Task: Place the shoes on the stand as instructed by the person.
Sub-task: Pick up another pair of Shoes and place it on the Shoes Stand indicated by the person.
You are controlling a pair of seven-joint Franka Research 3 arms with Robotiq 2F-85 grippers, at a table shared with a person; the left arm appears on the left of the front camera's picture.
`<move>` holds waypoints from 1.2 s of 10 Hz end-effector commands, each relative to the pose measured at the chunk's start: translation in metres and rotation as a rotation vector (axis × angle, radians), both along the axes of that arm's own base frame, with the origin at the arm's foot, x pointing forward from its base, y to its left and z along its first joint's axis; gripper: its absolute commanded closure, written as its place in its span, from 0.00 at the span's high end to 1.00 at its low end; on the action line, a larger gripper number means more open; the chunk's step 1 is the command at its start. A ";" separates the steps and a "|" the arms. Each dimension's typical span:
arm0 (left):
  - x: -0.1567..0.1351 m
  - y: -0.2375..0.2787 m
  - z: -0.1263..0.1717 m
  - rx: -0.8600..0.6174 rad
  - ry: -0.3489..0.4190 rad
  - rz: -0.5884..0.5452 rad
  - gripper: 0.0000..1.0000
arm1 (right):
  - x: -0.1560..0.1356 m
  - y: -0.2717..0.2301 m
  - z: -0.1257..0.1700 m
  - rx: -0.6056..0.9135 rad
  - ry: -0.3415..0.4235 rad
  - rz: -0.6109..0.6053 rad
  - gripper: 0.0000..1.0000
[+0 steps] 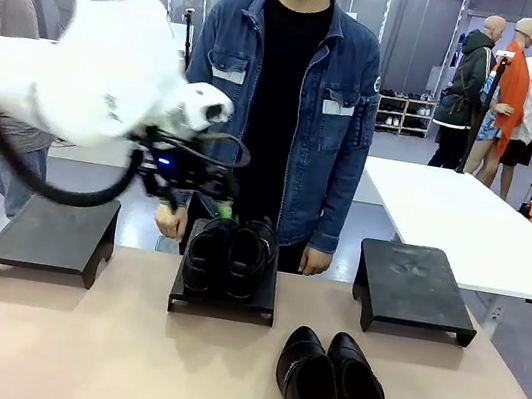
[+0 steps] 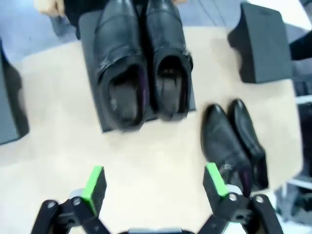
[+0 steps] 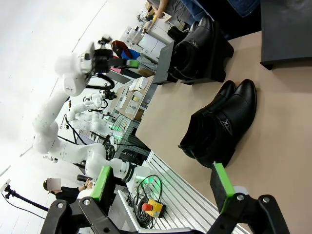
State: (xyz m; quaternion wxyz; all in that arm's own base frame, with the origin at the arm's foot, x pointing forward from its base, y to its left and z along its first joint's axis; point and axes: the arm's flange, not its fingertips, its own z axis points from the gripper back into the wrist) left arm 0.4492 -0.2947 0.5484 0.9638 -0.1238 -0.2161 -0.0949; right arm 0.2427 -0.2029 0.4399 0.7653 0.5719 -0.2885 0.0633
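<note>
Left gripper (image 2: 153, 183) hangs wide open and empty near the middle stand (image 1: 221, 306). Right gripper (image 3: 161, 183) is also spread, holding nothing. One pair of shoes (image 1: 229, 254) sits on that stand, glossy black, toes toward the person (image 1: 285, 81) behind it. The second pair (image 1: 332, 392) lies on the table (image 1: 70, 351), right of the stand, heels cut off by the frame.

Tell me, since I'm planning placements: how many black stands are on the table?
3: the left stand, the middle stand carrying a pair of shoes, and the right stand.
</note>
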 end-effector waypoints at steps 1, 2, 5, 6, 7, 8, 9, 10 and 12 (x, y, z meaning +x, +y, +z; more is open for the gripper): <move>-0.036 0.103 0.009 -0.073 0.067 -0.055 1.00 | -0.002 -0.002 0.000 -0.002 -0.021 0.007 1.00; -0.049 0.150 0.010 -0.154 0.075 -0.072 1.00 | -0.002 -0.002 0.000 -0.002 -0.021 0.007 1.00; -0.081 0.288 -0.008 -0.410 0.112 -0.191 1.00 | -0.002 -0.002 0.000 -0.002 -0.021 0.007 1.00; -0.086 0.328 -0.020 -0.502 0.127 -0.228 1.00 | -0.002 -0.002 0.000 -0.002 -0.021 0.007 1.00; -0.090 0.366 -0.035 -0.585 0.134 -0.255 1.00 | -0.002 -0.002 0.000 -0.002 -0.021 0.007 1.00; -0.093 0.410 -0.057 -0.701 0.130 -0.291 1.00 | -0.002 -0.002 0.000 -0.002 -0.021 0.007 1.00; -0.096 0.445 -0.079 -0.798 0.127 -0.341 1.00 | -0.002 -0.002 0.000 -0.002 -0.021 0.007 1.00; -0.097 0.472 -0.104 -0.890 0.126 -0.315 1.00 | -0.002 -0.002 0.000 -0.002 -0.021 0.007 1.00; -0.108 0.508 -0.148 -1.006 0.102 -0.309 1.00 | -0.002 -0.002 0.000 -0.002 -0.021 0.007 1.00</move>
